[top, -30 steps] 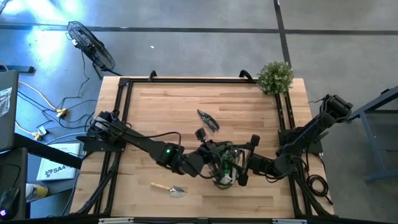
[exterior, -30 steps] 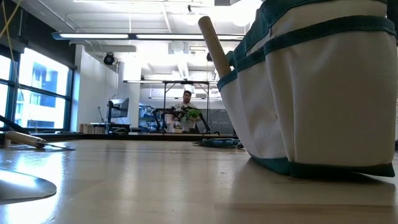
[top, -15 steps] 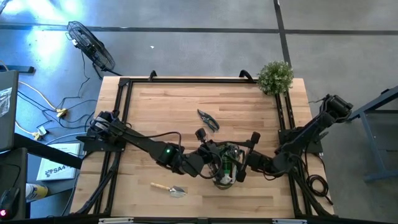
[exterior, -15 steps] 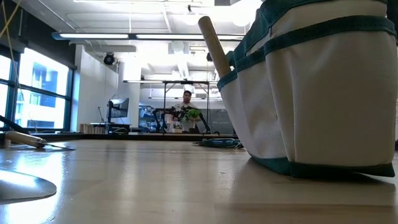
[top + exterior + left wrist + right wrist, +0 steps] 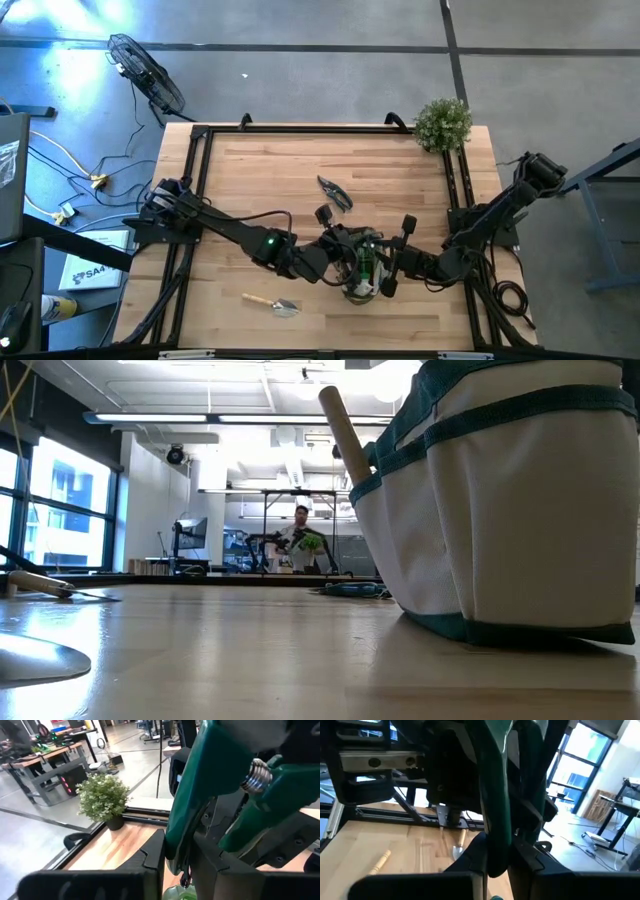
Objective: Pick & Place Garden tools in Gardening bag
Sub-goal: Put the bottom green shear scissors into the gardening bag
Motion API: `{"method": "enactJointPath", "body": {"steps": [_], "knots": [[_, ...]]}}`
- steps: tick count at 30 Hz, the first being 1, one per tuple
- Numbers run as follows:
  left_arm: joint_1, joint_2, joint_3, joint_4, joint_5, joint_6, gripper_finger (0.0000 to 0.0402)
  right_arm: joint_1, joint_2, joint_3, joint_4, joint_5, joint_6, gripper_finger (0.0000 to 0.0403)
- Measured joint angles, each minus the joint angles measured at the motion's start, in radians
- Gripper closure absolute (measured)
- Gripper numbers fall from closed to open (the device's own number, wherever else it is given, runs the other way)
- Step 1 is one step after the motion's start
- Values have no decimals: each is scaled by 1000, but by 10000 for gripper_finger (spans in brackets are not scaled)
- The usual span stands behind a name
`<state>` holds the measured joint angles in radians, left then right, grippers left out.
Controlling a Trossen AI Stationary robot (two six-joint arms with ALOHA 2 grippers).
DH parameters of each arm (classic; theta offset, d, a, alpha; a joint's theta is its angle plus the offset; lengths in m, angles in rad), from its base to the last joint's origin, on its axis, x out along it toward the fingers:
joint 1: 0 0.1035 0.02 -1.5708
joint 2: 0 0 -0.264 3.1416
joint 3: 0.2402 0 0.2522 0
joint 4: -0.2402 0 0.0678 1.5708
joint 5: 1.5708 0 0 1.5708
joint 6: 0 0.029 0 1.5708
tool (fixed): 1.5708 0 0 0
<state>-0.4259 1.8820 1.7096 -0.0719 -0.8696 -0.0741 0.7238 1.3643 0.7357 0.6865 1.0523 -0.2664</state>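
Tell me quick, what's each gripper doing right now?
Left gripper: shut on a pair of green-handled garden shears.
Right gripper: shut on a green handle of the same shears.

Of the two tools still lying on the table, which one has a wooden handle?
The trowel near the table's front edge; the pruning shears at mid-table have dark handles.
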Motion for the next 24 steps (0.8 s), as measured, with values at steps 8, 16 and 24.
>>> {"method": "enactJointPath", "body": {"steps": [8, 16, 24], "knots": [[0, 0, 0, -6, 21, -11, 242, 0, 0, 0, 5, 21, 0, 375], [0, 0, 0, -43, 50, -13, 228, 20, 0, 0, -1, 52, -23, 377], [-1, 4, -2, -168, -52, -9, 227, 97, -3, 1, 15, 244, -93, 378]]}}
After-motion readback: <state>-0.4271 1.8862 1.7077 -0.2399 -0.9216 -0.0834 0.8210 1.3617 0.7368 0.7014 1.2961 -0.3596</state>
